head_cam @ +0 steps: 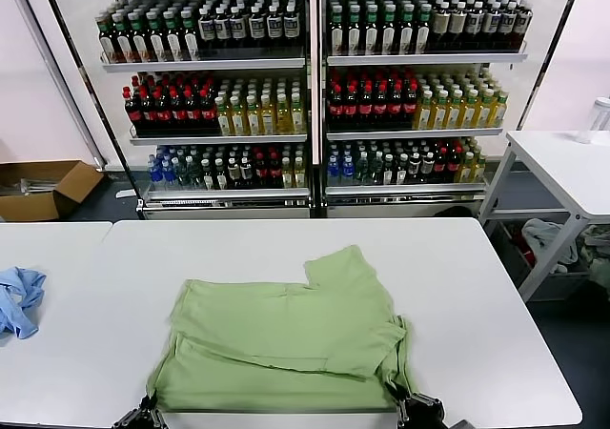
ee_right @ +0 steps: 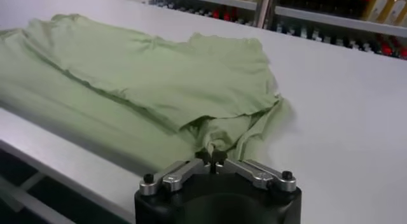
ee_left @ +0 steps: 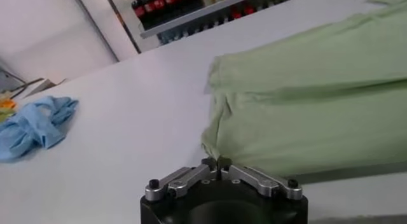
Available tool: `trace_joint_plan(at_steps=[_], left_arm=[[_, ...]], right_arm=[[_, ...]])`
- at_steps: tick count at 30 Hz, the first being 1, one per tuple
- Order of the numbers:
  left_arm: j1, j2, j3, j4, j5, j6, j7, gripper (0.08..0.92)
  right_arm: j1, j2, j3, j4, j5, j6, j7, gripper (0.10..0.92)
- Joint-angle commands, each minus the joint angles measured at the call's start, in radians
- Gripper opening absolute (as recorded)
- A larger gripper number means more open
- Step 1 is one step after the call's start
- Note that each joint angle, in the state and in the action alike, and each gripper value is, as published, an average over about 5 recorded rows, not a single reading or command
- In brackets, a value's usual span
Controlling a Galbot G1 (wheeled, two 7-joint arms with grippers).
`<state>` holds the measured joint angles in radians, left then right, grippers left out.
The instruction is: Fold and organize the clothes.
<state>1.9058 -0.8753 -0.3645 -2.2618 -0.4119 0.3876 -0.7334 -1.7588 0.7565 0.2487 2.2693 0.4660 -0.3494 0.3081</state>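
The light green polo shirt [head_cam: 286,338] lies on the white table [head_cam: 477,296], partly folded, with one sleeve sticking out toward the far side; its collar, buttons and print are hidden. My left gripper [head_cam: 143,416] is at the table's front edge, shut on the shirt's near left corner [ee_left: 219,142]. My right gripper [head_cam: 416,410] is at the front edge too, shut on the bunched near right corner [ee_right: 216,139]. In the left wrist view the left gripper [ee_left: 217,163] pinches the fabric, and in the right wrist view the right gripper [ee_right: 210,159] does the same.
A crumpled light blue cloth [head_cam: 19,300] lies at the table's left, also in the left wrist view [ee_left: 38,123]. Shelves of bottles [head_cam: 315,95] stand behind. A cardboard box [head_cam: 43,189] is on the floor at left; a second white table [head_cam: 562,167] is at right.
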Motion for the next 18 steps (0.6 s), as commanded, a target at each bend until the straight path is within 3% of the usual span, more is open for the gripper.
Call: trace_joint_plan(at_steps=[1, 13, 18], left_arm=[[0.058, -0.023, 0.027, -0.025, 0.09, -0.027, -0.084, 0.156], [0.07, -0.032, 0.029, -0.159, 0.149, -0.034, -0.129, 0.5], [0.016, -0.035, 0.041, -0.208, 0.169, -0.032, -0.123, 0.647]], right_arm=[[-0.065, 0.013, 0.0, 0.021, -0.014, 0.018, 0.061, 0.254], [-0.179, 0.048, 0.064, 0.143, -0.009, 0.105, 0.189, 0.601], [-0.207, 0.054, 0.165, 0.207, -0.033, 0.137, 0.208, 0.745]])
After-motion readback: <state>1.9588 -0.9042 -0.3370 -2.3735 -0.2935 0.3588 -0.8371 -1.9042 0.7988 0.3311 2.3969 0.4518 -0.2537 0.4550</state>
